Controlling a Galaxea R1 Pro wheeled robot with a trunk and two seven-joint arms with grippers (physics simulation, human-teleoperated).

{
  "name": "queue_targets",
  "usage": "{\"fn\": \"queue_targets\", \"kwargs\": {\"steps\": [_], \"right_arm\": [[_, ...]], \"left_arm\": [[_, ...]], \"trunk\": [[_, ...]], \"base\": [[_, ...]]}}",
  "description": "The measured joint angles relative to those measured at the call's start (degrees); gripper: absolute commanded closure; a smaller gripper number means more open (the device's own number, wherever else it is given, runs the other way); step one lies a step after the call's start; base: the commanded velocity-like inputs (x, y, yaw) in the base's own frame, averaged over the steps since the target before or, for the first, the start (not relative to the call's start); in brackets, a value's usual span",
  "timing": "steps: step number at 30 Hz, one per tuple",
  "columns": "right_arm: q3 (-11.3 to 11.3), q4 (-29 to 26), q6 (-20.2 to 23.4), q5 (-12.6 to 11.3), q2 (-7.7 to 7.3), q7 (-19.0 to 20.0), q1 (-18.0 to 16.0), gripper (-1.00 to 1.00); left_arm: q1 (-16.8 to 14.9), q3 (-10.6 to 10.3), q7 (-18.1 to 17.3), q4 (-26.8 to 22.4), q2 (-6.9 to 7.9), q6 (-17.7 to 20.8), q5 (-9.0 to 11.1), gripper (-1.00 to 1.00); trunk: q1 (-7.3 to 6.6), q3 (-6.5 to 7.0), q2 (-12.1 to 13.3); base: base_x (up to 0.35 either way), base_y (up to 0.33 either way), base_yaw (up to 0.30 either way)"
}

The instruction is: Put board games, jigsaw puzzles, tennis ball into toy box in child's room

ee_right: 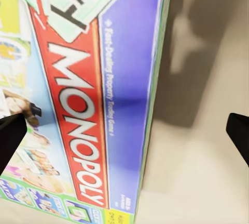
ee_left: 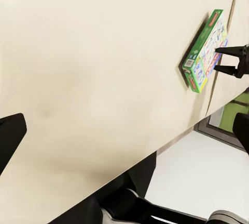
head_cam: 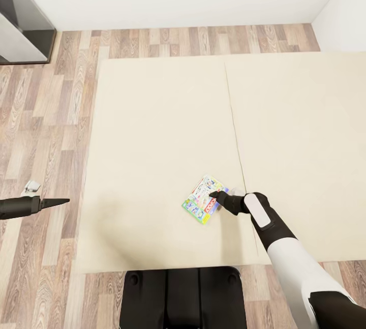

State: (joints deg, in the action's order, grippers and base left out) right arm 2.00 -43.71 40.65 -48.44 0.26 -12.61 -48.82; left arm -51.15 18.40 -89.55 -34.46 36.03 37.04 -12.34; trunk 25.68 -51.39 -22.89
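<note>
The cartoon-covered board game (head_cam: pixel 204 200) lies flat on the bed (head_cam: pixel 152 130) near its front edge, the open right hand (head_cam: pixel 214 196) poised at its side without gripping, the left hand (head_cam: pixel 60 201) idle and open, so packing remains ahead.

Green-edged cartoon board game (head_cam: pixel 204 199) w/ red MONOPOLY band, beige bed (head_cam: pixel 152 130).

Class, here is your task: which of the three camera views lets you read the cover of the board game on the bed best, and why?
The right wrist view: the board game is close enough to read MONOPOLY on its red band. In the head view it lies small on the bed. The left wrist view shows its green edge at an angle.
</note>
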Motion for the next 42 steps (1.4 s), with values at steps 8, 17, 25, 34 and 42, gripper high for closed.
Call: {"fn": "queue_targets", "kwargs": {"steps": [8,17,25,34,42], "right_arm": [[0.02,0.27,-0.04,0.04,0.0,0.59,0.0,-1.0],[0.03,0.29,-2.58,-1.64,0.03,3.39,0.06,-1.0],[0.0,0.29,-2.91,-1.23,0.03,3.68,0.04,-1.0],[0.0,0.29,-2.94,-1.23,0.03,3.68,0.03,-1.0],[0.01,0.29,-2.95,-1.23,0.02,3.68,0.05,-1.0]], "left_arm": [[-0.01,-0.01,0.0,0.01,-0.01,-0.01,0.03,-1.0],[-0.05,-0.01,0.0,0.03,-0.04,-0.01,0.02,-1.0],[-0.05,-0.01,0.0,0.04,-0.04,-0.01,0.02,-1.0],[-0.05,-0.01,0.0,0.04,-0.04,-0.03,0.01,-1.0],[-0.05,-0.01,0.0,0.03,-0.04,0.05,-0.05,-1.0]], "trunk": [[0.03,0.22,0.03],[0.05,0.24,0.06],[0.07,0.7,0.06],[0.07,0.85,0.06],[0.07,0.86,0.06]], "base": [[0.0,0.0,0.0],[0.0,0.0,0.0],[0.0,0.0,0.0],[0.0,0.0,0.0],[0.0,0.029,0.0]]}}
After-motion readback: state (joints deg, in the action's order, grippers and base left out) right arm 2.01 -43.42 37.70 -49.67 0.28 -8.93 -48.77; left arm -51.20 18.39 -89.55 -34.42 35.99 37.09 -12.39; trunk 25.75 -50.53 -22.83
